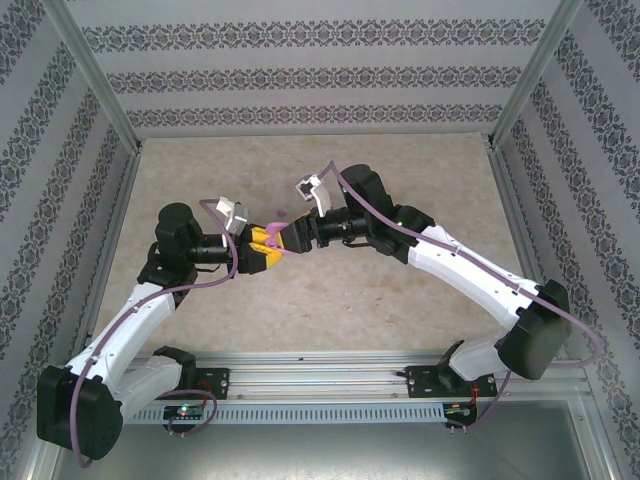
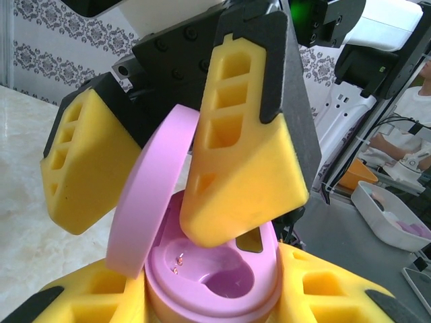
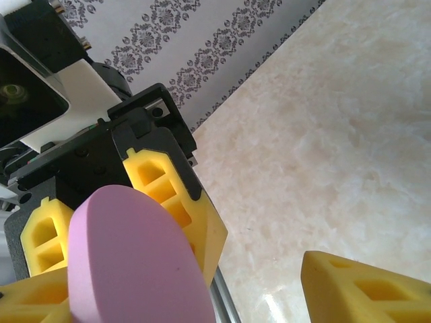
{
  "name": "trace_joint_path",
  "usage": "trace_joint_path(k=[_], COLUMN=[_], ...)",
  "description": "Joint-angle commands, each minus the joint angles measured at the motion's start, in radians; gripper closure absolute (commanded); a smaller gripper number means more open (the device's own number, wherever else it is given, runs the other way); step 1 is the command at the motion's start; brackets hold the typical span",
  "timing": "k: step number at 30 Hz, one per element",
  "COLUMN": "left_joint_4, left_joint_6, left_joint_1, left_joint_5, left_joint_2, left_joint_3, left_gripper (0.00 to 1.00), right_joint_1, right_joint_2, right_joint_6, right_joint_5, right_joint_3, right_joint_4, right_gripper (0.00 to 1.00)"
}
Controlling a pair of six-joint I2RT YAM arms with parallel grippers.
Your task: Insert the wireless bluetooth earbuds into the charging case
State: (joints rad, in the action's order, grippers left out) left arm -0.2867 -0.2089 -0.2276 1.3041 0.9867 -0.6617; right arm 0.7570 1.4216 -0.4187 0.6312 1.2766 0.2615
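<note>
My left gripper (image 2: 212,299) is shut on the base of a pink oval charging case (image 2: 176,294), holding it above the table near the middle (image 1: 268,248). The lid (image 2: 156,195) stands open and upright. One well (image 2: 229,277) with gold contacts is bare; the other is hidden under a finger. My right gripper (image 2: 155,225) reaches in from the right, open, its yellow fingers (image 2: 242,168) on either side of the lid. The lid's back (image 3: 135,262) fills the lower left of the right wrist view. A tiny pink-purple earbud (image 1: 281,212) lies on the table just beyond the grippers.
The beige marble table (image 1: 400,290) is walled by patterned panels on three sides (image 1: 320,80). A metal rail (image 1: 320,375) with both arm bases runs along the near edge. Past the table, a white tray (image 2: 394,215) and an orange bin (image 2: 360,175) stand.
</note>
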Motion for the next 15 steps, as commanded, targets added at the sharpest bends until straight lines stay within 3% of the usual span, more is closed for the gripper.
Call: trace_joint_path(k=[1, 15], left_joint_4=[-0.009, -0.077], left_joint_6=[0.024, -0.039], left_joint_1=[0.022, 0.074], left_joint_5=[0.003, 0.025], left_joint_2=[-0.008, 0.003], left_joint_3=[0.014, 0.034], left_gripper=[0.91, 0.92], right_joint_1=[0.003, 0.007], right_joint_2=[-0.035, -0.041], right_joint_6=[0.009, 0.031], right_joint_5=[-0.032, -0.068], right_joint_3=[0.03, 0.069], right_joint_4=[0.008, 0.063], right_gripper=[0.32, 0.3])
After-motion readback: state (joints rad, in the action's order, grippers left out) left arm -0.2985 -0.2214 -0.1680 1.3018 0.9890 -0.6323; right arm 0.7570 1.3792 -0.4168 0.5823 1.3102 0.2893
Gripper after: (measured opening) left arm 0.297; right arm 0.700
